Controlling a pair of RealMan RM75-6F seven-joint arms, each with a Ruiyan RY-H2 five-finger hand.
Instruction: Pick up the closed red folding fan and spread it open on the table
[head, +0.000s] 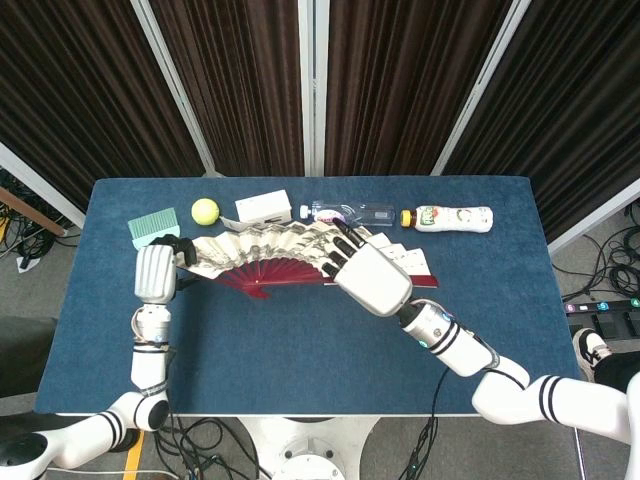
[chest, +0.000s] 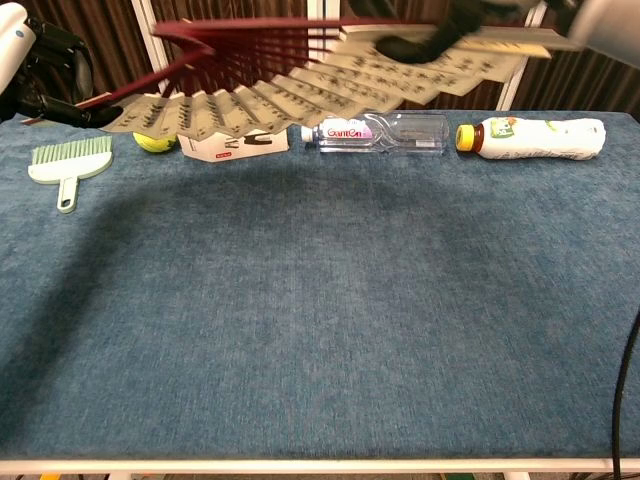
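paper fan (head: 300, 245), matt cloth table (head: 300, 330)

clear bottle (chest: 375, 131) — label "Ganten" | fan (chest: 330, 85) — script illegible
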